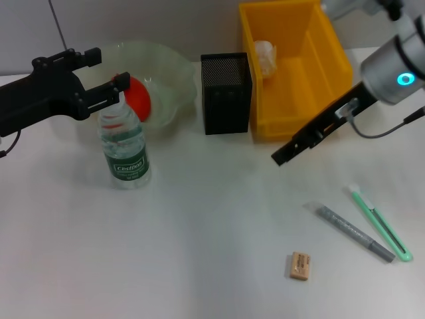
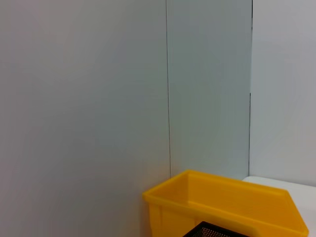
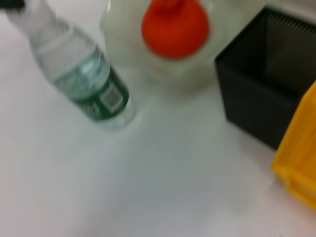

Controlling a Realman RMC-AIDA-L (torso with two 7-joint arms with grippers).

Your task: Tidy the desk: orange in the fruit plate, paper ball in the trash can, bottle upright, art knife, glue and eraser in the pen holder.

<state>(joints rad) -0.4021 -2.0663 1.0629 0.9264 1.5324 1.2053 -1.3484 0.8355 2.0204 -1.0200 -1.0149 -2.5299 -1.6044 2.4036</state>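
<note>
Left tool (image 1: 106, 70): you see its two black fingers spread apart above the bottle's cap, holding nothing; whether the lower finger touches the cap cannot be told.

Right tool (image 1: 282, 158): it hangs over the bench (image 1: 199, 252) in front of the trash can, dark and narrow; you cannot tell whether its fingers are apart or together. Nothing is seen in it.

Bottle (image 1: 123, 151): upright on the bench, just in front of the fruit plate. The green label carries white lettering, too small for you to read with confidence.

Orange (image 1: 138, 96): in the fruit plate (image 1: 169, 66), behind the bottle.

Paper ball (image 1: 264, 56): inside the trash can (image 1: 332, 60), near its back corner beside the pen holder.

Pen holder (image 1: 226, 93): between the fruit plate and the trash can, just beside the bin.

Eraser (image 1: 300, 266): flat on the bench, near you, faint print unreadable.

Grey stick (image 1: 355, 232) and green knife (image 1: 380, 222): side by side on the bench, right of the eraser.
</note>
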